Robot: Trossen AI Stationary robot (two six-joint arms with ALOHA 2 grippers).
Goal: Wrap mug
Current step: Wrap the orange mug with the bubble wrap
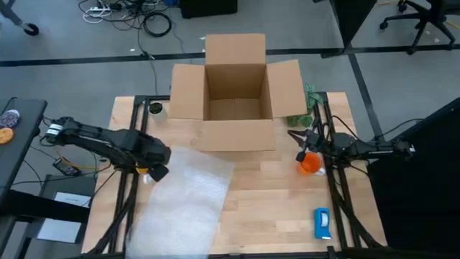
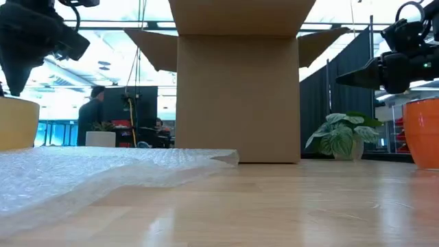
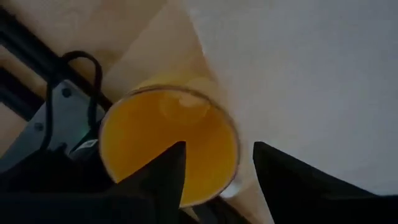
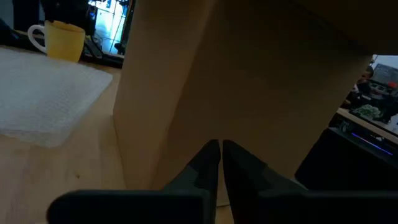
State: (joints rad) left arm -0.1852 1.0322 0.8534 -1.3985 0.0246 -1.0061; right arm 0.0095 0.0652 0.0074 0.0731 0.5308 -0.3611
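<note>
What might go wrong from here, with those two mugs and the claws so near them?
1. The orange mug stands near the right edge of the table, close beside the shut right claw. A sideways bump might tip it or push it off.
2. The open left claw hangs just above a yellow mug at the corner of the bubble wrap. It might grab or knock that one instead.

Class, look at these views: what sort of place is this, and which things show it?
Probably a robotics lab or workshop: cables lie on the floor, black curtain partitions divide the room, and an office chair stands beyond the table.
</note>
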